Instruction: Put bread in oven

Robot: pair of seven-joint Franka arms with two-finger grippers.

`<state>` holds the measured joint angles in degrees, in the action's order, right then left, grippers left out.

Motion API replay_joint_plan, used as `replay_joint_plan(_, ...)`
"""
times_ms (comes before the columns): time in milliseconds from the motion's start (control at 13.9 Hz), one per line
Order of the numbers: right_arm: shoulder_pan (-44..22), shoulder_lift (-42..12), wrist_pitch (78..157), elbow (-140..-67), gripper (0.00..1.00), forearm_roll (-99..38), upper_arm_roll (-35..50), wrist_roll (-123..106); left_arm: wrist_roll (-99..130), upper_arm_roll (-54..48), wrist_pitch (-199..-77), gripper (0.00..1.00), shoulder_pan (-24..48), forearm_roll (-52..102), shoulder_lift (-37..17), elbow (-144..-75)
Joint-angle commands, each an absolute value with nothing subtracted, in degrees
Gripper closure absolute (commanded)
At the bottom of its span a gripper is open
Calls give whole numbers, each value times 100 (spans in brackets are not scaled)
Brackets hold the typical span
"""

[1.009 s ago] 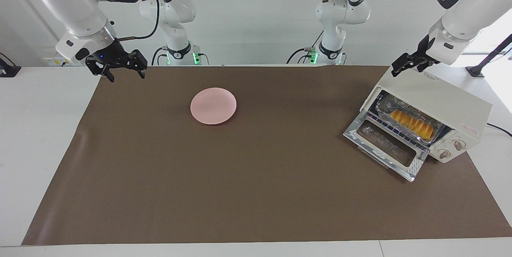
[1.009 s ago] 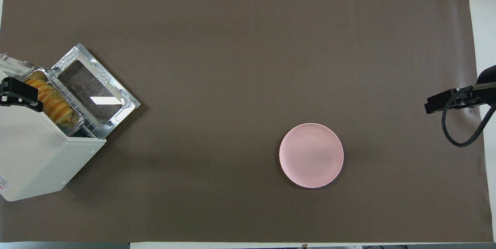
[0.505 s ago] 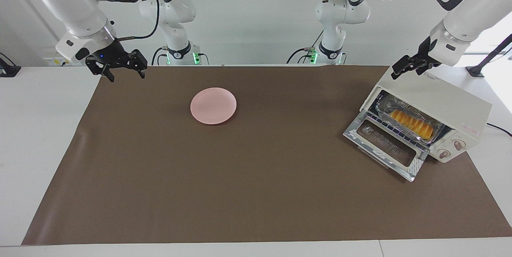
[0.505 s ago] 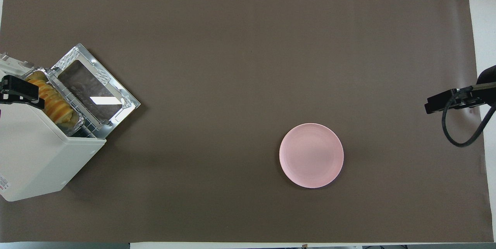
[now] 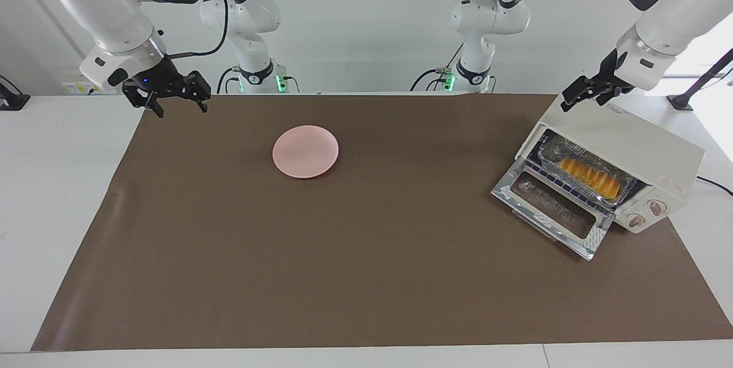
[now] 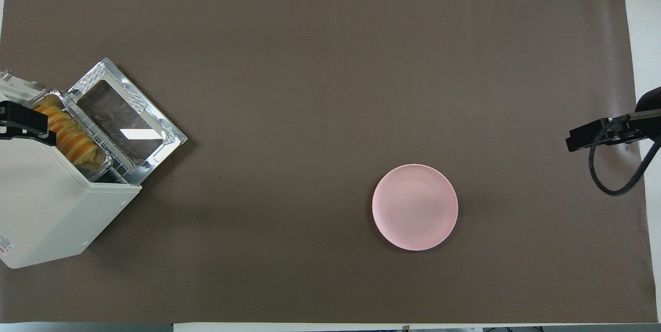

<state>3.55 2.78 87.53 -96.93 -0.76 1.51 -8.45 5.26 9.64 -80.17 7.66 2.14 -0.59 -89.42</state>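
1. One bread (image 5: 590,178) lay in one foil tray (image 5: 548,149) inside the oven (image 5: 624,145), door (image 5: 551,212) dropped open.
2. One pink plate (image 5: 305,151) sat at the oven's nine o'clock in the facing view.
3. My left gripper (image 5: 584,95) hung over the oven's top, fingers spread.
4. My right gripper (image 5: 172,95) waited, spread, over the mat's (image 5: 366,276) edge.

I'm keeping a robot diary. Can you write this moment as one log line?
bread: in foil tray, inside oven | door: down | pink plate: bare | left gripper: open, over oven | right gripper: open, waiting
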Motion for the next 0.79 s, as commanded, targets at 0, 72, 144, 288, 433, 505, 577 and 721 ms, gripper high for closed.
replay_joint_plan(0, 448, 360, 8684, -9747, 0, -26, 211, -967, 422, 853, -8191, 0, 659, 237, 123, -9167)
replay_joint_plan(72, 448, 360, 8684, -9747, 0, -26, 211, -967, 448, 844, -8200, 0, 720, 229, 114, -9176)
replay_joint_plan(144, 448, 360, 8684, -9747, 0, -26, 211, -967, 440, 765, -8218, 0, 712, 220, 114, -9167)
replay_joint_plan(288, 448, 360, 8692, -9747, 0, -26, 211, -967, 448, 511, -8419, 0, 659, 211, 123, -9211)
replay_joint_plan(433, 448, 360, 8692, -9747, 0, -26, 211, -967, 448, 440, -8455, 0, 607, 211, 114, -9193)
replay_joint_plan(505, 448, 360, 8684, -9747, 0, -26, 211, -967, 457, 431, -8455, 0, 606, 211, 114, -9193)
replay_joint_plan(577, 448, 360, 8692, -9747, 0, -26, 211, -967, 440, 431, -8481, 0, 598, 211, 114, -9211)
replay_joint_plan(721, 448, 360, 8684, -9747, 0, -26, 220, -967, 422, 431, -8587, 0, 571, 211, 123, -9229)
